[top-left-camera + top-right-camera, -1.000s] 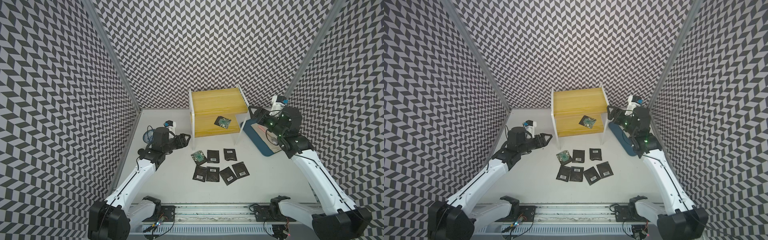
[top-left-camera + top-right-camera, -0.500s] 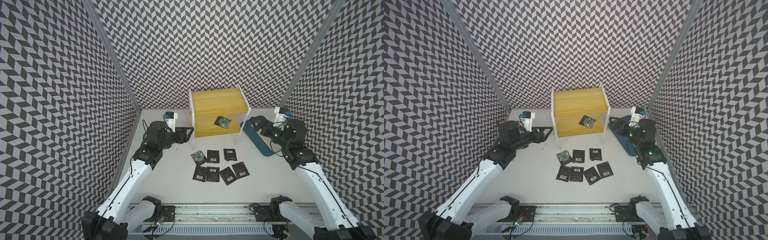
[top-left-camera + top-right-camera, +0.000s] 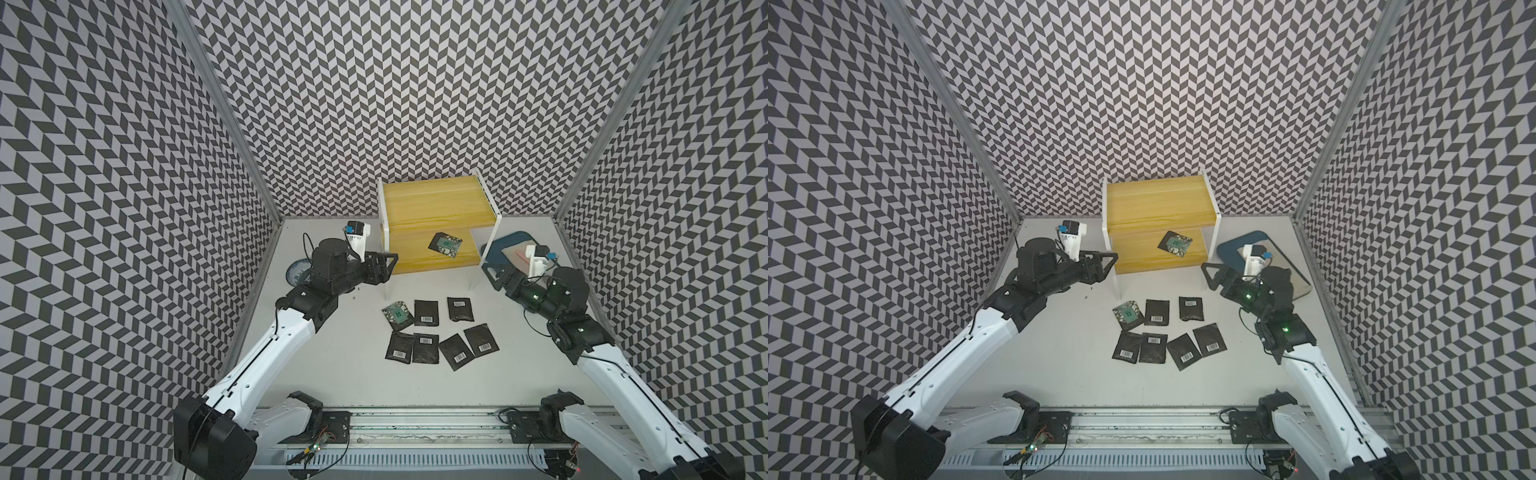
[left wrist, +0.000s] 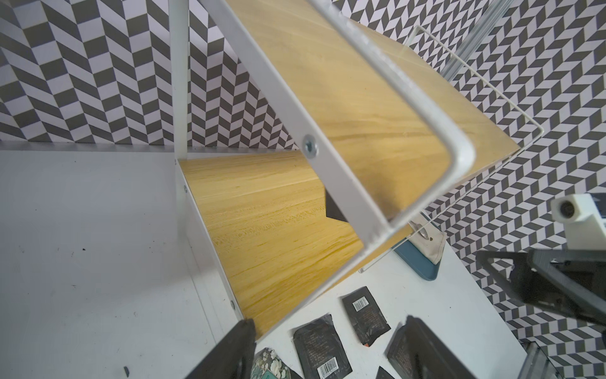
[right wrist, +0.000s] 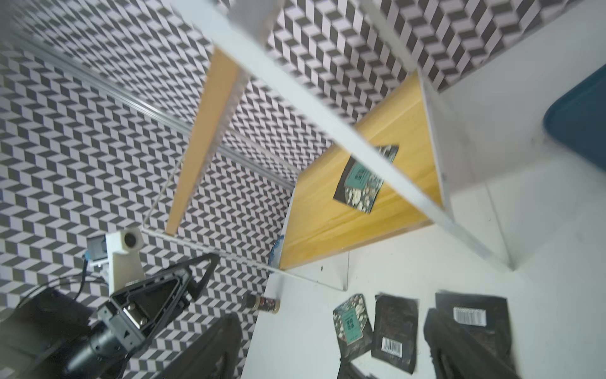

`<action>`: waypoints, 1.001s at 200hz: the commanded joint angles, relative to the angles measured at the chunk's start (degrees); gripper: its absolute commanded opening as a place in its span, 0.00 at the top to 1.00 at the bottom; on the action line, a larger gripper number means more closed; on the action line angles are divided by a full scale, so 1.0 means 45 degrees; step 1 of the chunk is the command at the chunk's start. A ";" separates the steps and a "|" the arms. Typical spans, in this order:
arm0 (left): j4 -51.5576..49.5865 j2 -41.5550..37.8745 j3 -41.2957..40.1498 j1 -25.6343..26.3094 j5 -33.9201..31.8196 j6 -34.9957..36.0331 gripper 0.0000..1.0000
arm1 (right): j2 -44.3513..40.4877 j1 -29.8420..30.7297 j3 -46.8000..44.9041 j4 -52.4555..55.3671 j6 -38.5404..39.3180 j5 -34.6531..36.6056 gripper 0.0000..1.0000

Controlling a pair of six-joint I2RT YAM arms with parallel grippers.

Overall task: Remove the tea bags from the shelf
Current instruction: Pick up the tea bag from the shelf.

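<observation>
The shelf [image 3: 436, 203] [image 3: 1158, 199] stands at the back of the table, yellow boards in a white frame. One of the tea bags [image 3: 445, 244] [image 3: 1175, 243] [image 5: 360, 183], green face up, lies on its lower board. In the left wrist view only a black corner of this tea bag [image 4: 333, 210] shows behind the frame. Several other tea bags [image 3: 428, 312] [image 3: 1156, 311] lie on the table in front. My left gripper [image 3: 386, 267] [image 4: 328, 323] is open at the shelf's front left leg. My right gripper [image 3: 490, 272] [image 5: 331, 328] is open by the front right leg. Neither holds anything.
A blue tray [image 3: 505, 249] [image 3: 1233, 249] with a cloth lies right of the shelf, behind my right arm. A patterned dish [image 3: 297, 270] sits by the left wall behind my left arm. A small spice bottle [image 5: 260, 303] lies left of the shelf. Patterned walls close three sides.
My left gripper has risen at the shelf's front left leg. My right gripper has drawn back from the shelf's right side toward the front. Both have opened wider.
</observation>
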State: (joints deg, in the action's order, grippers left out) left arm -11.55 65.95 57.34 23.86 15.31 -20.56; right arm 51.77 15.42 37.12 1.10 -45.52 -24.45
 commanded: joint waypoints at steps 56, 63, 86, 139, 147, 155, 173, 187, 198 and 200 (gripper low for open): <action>0.1128 0.0962 0.0548 0.0149 -0.0772 0.0561 0.32 | 0.1490 0.1928 -0.1509 -0.5821 -0.4479 0.2839 0.00; 0.1165 0.1015 0.0546 0.0158 -0.0762 0.0564 0.35 | 0.1748 0.2043 -0.1377 -0.5841 -0.4567 0.3032 0.00; 0.1244 0.1088 0.0529 0.0152 -0.0571 0.0641 0.46 | 0.2690 0.2215 -0.1093 -0.6124 -0.5135 0.3256 0.01; 0.1289 0.1158 0.0526 0.0185 -0.0108 0.0570 0.66 | 0.4976 0.2454 -0.0602 -0.7181 -0.6587 0.3968 0.03; 0.1303 0.1183 0.0529 0.0192 -0.0066 0.0574 0.67 | 0.5255 0.2527 -0.0439 -0.7192 -0.6749 0.4147 0.03; 0.1305 0.1203 0.0535 0.0198 -0.0052 0.0557 0.68 | 0.5540 0.2518 -0.0343 -0.7331 -0.7012 0.4213 0.03; 0.1331 0.1222 0.0508 0.0203 -0.0052 0.0537 0.69 | 0.6063 0.2570 -0.0095 -0.7554 -0.7388 0.4505 0.03; 0.1356 0.1253 0.0524 0.0211 -0.0003 0.0525 0.69 | 0.6457 0.2609 0.0111 -0.7637 -0.7588 0.4746 0.03; 0.1376 0.1282 0.0535 0.0210 0.0015 0.0486 0.69 | 0.6779 0.2624 0.0253 -0.7775 -0.7824 0.4899 0.03; 0.1381 0.1291 0.0543 0.0207 0.0025 0.0486 0.69 | 0.6836 0.2637 0.0277 -0.7806 -0.7876 0.4918 0.03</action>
State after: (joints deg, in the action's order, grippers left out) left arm -7.22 71.42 58.08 24.40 14.39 -18.28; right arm 80.27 26.72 36.32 -28.88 -77.76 -5.39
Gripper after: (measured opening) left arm 0.312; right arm 0.968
